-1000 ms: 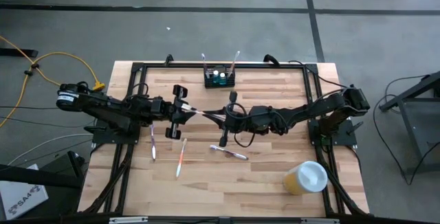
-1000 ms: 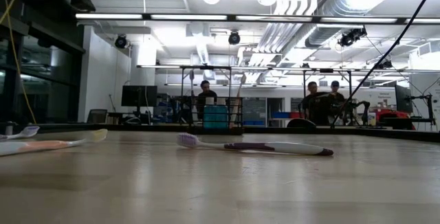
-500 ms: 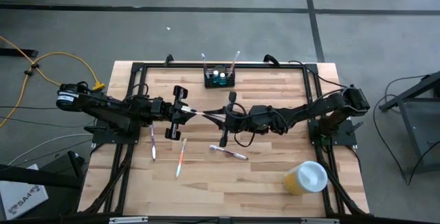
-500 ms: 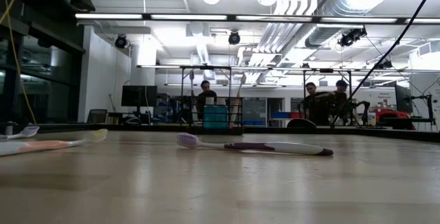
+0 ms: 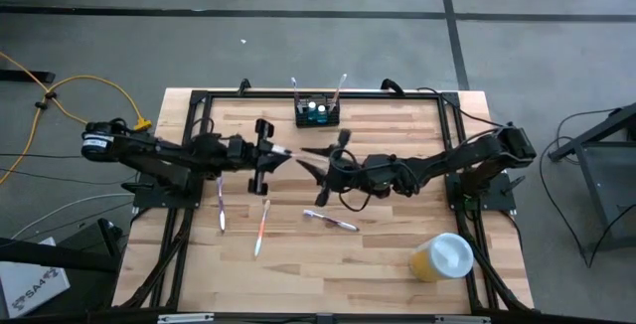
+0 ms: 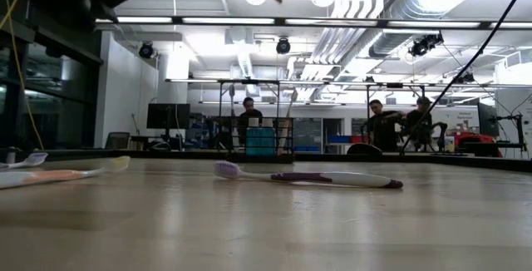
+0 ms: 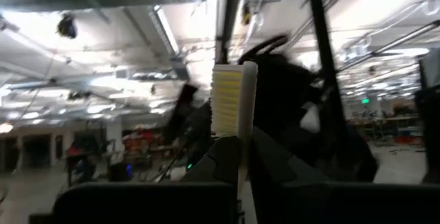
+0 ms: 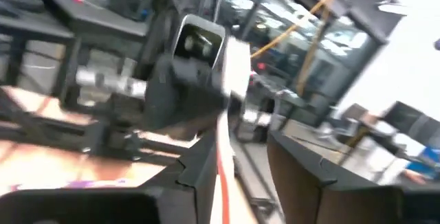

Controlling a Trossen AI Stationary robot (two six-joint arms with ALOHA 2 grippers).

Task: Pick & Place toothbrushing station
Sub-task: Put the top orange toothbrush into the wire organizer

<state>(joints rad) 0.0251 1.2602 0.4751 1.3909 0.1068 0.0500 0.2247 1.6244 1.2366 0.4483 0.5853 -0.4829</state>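
The black toothbrushing station (image 5: 318,114) stands at the table's far edge with two toothbrushes upright in its slots. Above the table's middle, my left gripper (image 5: 266,154) (image 7: 240,152) is shut on a white toothbrush (image 7: 227,100), whose handle points toward my right arm. My right gripper (image 5: 307,160) (image 8: 240,165) faces it with open fingers. The brush's free end (image 8: 221,163) reaches in between those fingers; whether it touches them I cannot tell. My left gripper pinches the toothbrush's neck (image 7: 241,161) between its two fingers, coming from the table's left side and slanting upward. The fingers run along the brush. The toothbrush is lifted clear of the table, and its handle sticks out beyond the fingertips.
Three loose toothbrushes lie on the table: one at the left (image 5: 221,206), an orange one (image 5: 261,228), and a purple one (image 5: 331,221) (image 6: 307,177). A yellow cup with a white lid (image 5: 442,256) stands near the right front. People stand in the room beyond.
My right gripper has opened and let go of the toothbrush, rolling a little at the wrist. The brush stays in my left gripper, held clear above the table's middle.
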